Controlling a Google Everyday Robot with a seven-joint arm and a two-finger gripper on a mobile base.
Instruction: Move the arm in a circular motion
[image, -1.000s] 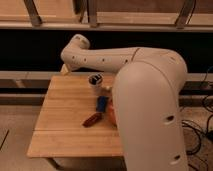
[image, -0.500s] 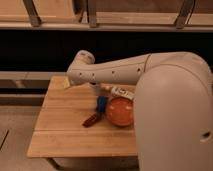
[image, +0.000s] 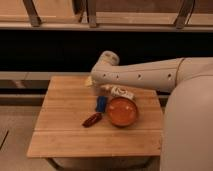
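The arm (image: 145, 75) reaches in from the right over the back of the desk (image: 60, 135), just above an orange bowl (image: 122, 112). Its hand (image: 89, 81), the yellowish tip, hangs at the desk's back edge; clenched or released, I cannot tell. The arm looks stiff and heavy; nothing needs grasping, only a circle swept clear of the bowl

text: none legible | claw (image: 89, 81): at arm (image: 145, 75) tip, above wooden table (image: 65, 135) back edge
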